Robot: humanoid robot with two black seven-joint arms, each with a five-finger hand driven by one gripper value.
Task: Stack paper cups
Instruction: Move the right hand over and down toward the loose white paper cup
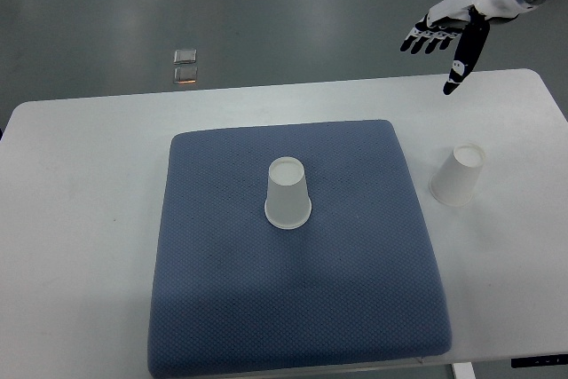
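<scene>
A white table (80, 219) fills most of the view, with grey floor beyond its far edge. On that floor, past the far left part of the table, sits a small shiny square object (185, 66); what it is cannot be told.

A blue mat (231, 308) lies on the middle of the table, reaching almost to the near edge. One paper cup (288, 193) stands upside down on the mat, a little toward the mat's far edge and close to its middle from side to side.

To the right of the mat, on bare table near the right edge, a second paper cup (458, 175) also stands mouth down. It is just beside the mat's right side and well apart from the first cup.

The right hand (448, 37) enters from the upper right corner and hangs over the table's far right corner. Its fingers (428, 40) are spread and loose, thumb pointing down, holding nothing. It is well clear of both cups.
</scene>
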